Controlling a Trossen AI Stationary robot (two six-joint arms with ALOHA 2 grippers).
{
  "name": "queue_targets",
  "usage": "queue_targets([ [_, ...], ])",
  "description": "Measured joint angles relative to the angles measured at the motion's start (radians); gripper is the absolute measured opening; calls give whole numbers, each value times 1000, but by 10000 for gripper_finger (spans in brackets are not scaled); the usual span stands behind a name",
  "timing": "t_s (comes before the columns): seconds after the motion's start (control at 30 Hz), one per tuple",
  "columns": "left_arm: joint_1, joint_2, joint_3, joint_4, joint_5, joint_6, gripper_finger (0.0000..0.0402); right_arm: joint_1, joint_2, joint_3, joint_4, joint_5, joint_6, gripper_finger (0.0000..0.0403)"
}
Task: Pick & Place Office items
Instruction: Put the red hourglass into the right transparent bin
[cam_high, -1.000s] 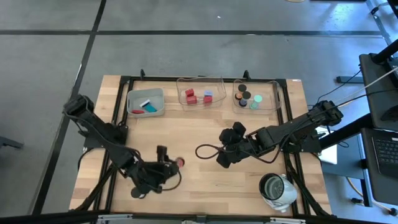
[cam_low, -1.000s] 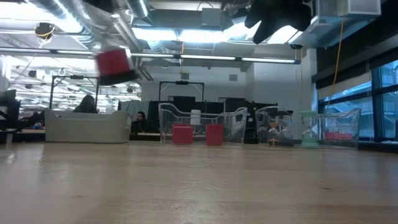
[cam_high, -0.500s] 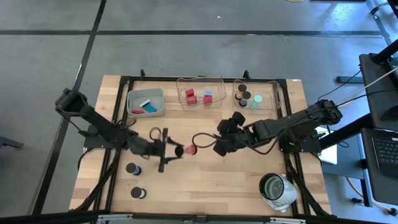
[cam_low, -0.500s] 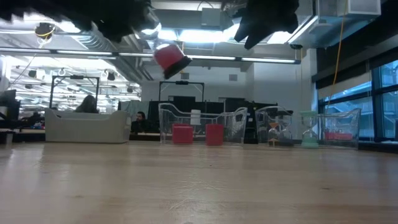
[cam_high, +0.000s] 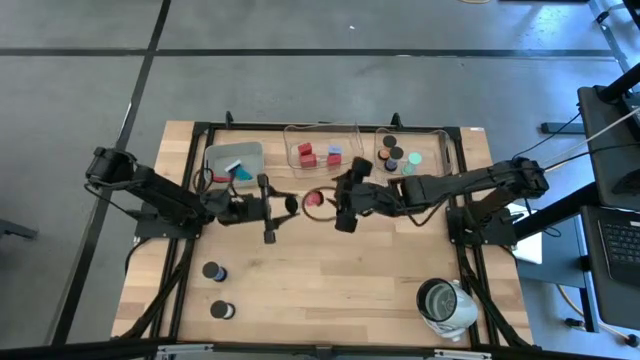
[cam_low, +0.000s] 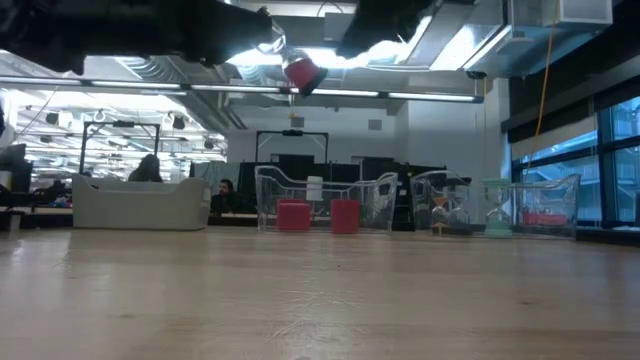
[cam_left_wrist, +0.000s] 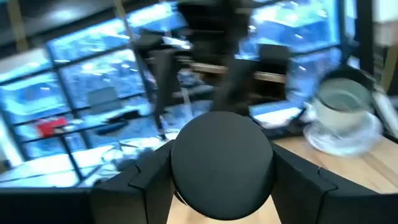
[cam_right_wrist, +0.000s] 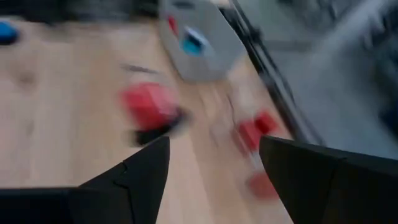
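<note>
A thumb-sized red piece (cam_high: 312, 200) with a black round end is held high over the table's middle; it also shows in the low view (cam_low: 302, 72) and the right wrist view (cam_right_wrist: 148, 106). My left gripper (cam_high: 290, 204) reaches in from the table's left and holds it. My right gripper (cam_high: 340, 206) hovers open just right of the piece, its fingers spread wide and pointing at it (cam_right_wrist: 211, 186). Two black round caps (cam_high: 212, 271) (cam_high: 222, 311) stand on the table near the left near corner. My left gripper pinches the piece's black round end (cam_left_wrist: 222, 163) between its two fingers, one finger on each side. The fingers come about level from the table's left. The piece is lifted clear of the table, its red end (cam_low: 302, 72) pointing toward the right gripper.
Along the far edge stand a grey tray (cam_high: 222, 158) with teal and white rectangles, a clear tray (cam_high: 350, 132) with red blocks and a pale-blue cube, and a clear tray (cam_high: 442, 150) with black caps and a green disc. A silvery round container (cam_high: 445, 303) sits at the right near corner.
My left gripper has carried the red piece from the near left part of the table up and toward the far edge and the right. The two black caps beneath it have come into view. My right gripper has moved toward the left and the far edge, nearing the piece.
</note>
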Motion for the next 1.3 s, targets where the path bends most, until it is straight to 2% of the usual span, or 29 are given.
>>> queue_targets([
  [0.1, 12, 0, 0, 84, -44, 5, 212, -13, -15, 0, 45, -16, -158, 252],
  [0.23, 22, -2, 1, 162, -86, 36, 212, -67, -79, 0, 41, 14, -265, 252],
  [0.33, 29, -4, 1, 243, -106, 62, 212, -130, -155, 0, 37, -54, -314, 252],
  [0.4, 38, -4, 1, 296, -115, 63, 212, -182, -207, 0, 36, -160, -308, 252],
  [0.5, 54, -5, 1, 347, -102, 41, 212, -293, -254, -8, 56, -446, -250, 252],
  [0.6, 76, -5, 2, 359, -28, -8, 212, -350, -261, -93, 237, -728, -187, 252],
  [0.67, 97, -5, 2, 360, 55, -47, 212, -353, -259, -173, 374, -818, -175, 252],
  [0.8, 122, -5, 2, 390, 205, -79, 212, -345, -259, -315, 646, -836, -120, 252],
  [0.93, 140, -5, 2, 419, 276, -78, 212, -345, -256, -403, 896, -908, -36, 255],
  [1.0, 151, -5, 2, 426, 295, -79, 212, -342, -256, -420, 948, -939, -26, 261],
  [1.3, 183, -4, 75, 386, 423, -34, 212, -331, -213, -424, 1084, -934, -21, 318],
])
